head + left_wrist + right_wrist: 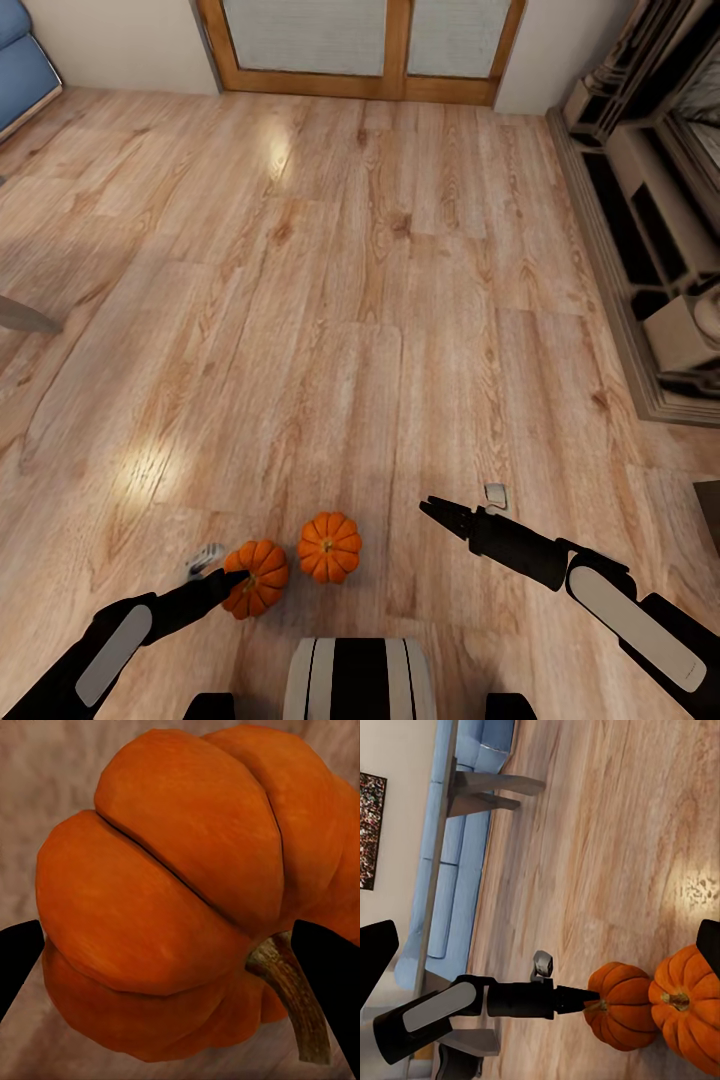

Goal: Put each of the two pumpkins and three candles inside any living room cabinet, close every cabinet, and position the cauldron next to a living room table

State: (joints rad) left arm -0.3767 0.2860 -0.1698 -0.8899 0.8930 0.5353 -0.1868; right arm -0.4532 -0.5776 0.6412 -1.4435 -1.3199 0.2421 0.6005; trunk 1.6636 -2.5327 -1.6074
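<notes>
Two pumpkins sit side by side on the wooden floor [360,250] just in front of my base. My left gripper [232,578] reaches down to the left pumpkin [257,578], its dark tip touching the top by the stem. In my left wrist camera that pumpkin [172,900] looms close between my two fingers [330,975], which stand apart on either side of it, so this hand has hold of it. The second pumpkin [330,547] rests just beside the first, nearly touching. My right gripper [432,508] hangs above bare floor to the right of both, empty; I cannot tell how far its fingers are parted. A blue sofa [454,862] stands along the far wall
</notes>
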